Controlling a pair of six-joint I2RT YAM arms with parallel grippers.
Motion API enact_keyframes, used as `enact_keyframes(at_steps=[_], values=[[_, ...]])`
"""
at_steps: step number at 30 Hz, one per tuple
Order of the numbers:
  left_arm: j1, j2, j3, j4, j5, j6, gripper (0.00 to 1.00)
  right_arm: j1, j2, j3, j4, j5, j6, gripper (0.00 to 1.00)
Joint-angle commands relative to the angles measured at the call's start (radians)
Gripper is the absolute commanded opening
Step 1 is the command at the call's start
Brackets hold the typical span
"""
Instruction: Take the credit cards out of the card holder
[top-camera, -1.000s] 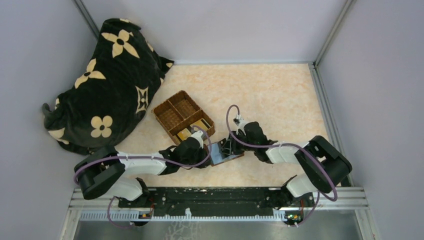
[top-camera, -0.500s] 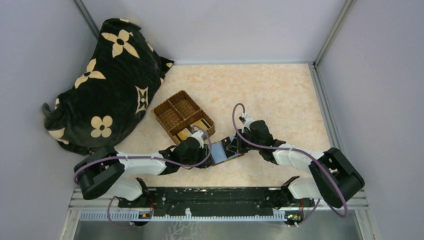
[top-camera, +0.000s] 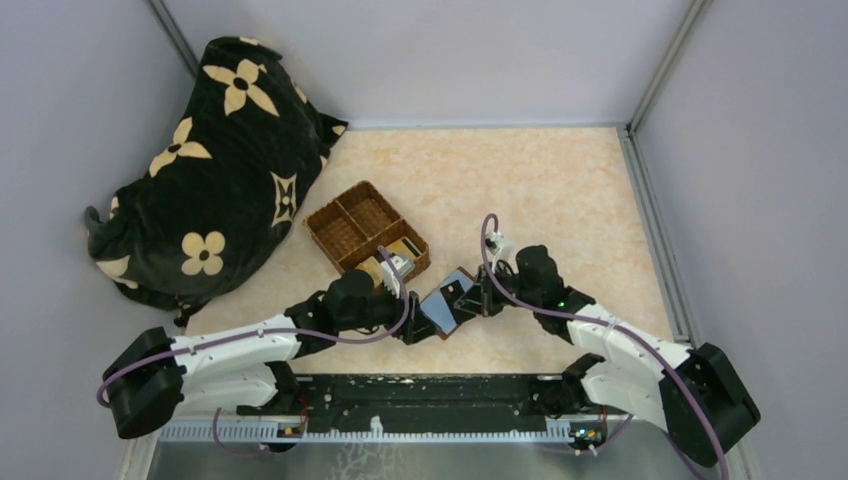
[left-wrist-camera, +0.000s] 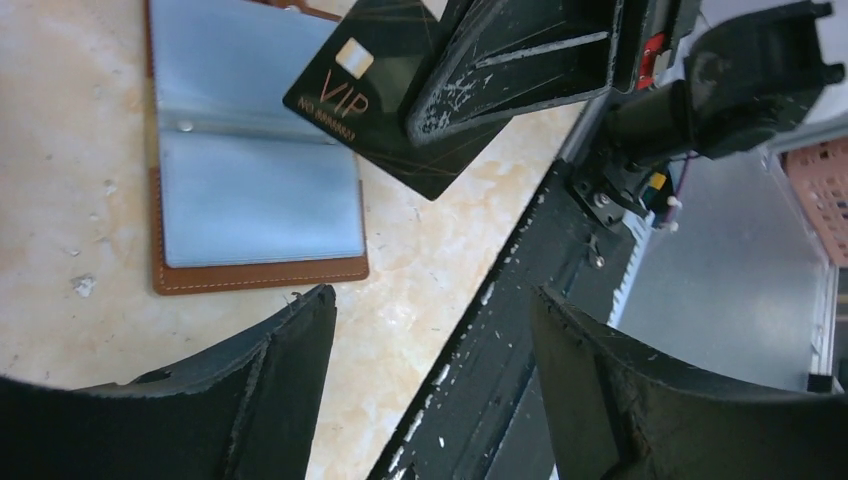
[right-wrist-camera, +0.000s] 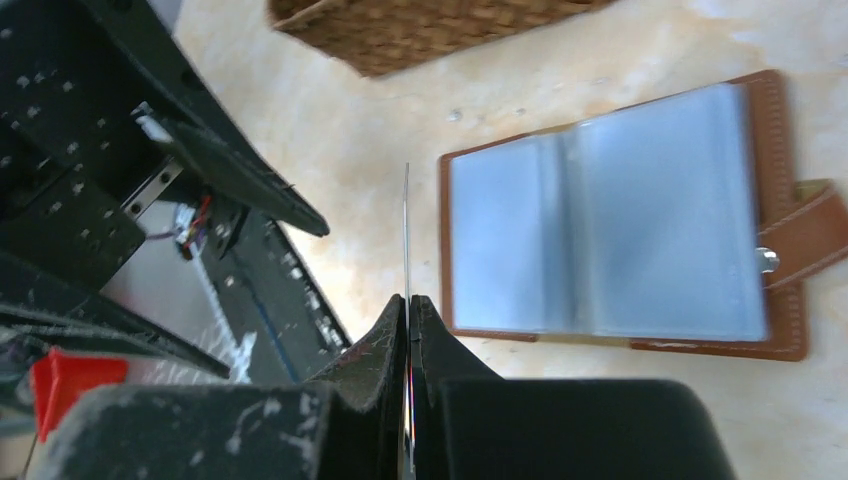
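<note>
The card holder (left-wrist-camera: 250, 170) lies open on the table, reddish-brown rim around a grey-blue inner face; it also shows in the right wrist view (right-wrist-camera: 620, 220) and from above (top-camera: 437, 312). A black credit card marked VIP (left-wrist-camera: 385, 110) hangs just above the holder's edge. My right gripper (right-wrist-camera: 410, 300) is shut on it, and the card appears edge-on there (right-wrist-camera: 407, 230). My left gripper (left-wrist-camera: 430, 300) stands open and empty just short of the holder's near edge. From above, the left gripper (top-camera: 412, 328) and right gripper (top-camera: 470, 298) face each other across the holder.
A brown wicker basket (top-camera: 367, 232) with three compartments stands behind the left gripper, with gold-tan cards (top-camera: 404, 247) in its near compartment. A black flower-patterned cloth bundle (top-camera: 210, 170) fills the back left. The black rail (top-camera: 430, 390) runs along the near edge.
My left gripper opened, let go and rose. My right gripper shut on the black card and rose with it, drawing it off the holder.
</note>
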Motion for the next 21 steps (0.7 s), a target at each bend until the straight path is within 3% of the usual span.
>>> enact_keyframes(at_steps=[1,4,6,17,21], values=[[0.001,-0.046,0.003,-0.013,0.124,0.084,0.76,-0.008,-0.092,-0.041,0.096,-0.217,0.005,0.00],[0.003,-0.062,-0.011,0.009,0.146,0.091,0.76,0.003,-0.096,-0.110,0.340,-0.387,0.135,0.00],[0.003,-0.069,-0.022,0.029,0.145,0.093,0.76,0.010,-0.092,-0.121,0.412,-0.431,0.170,0.00],[0.008,-0.146,-0.020,0.011,0.165,0.114,0.74,0.086,-0.047,-0.086,0.321,-0.405,0.092,0.00],[0.009,-0.139,-0.026,0.038,0.207,0.108,0.67,0.112,-0.039,-0.086,0.314,-0.389,0.084,0.00]])
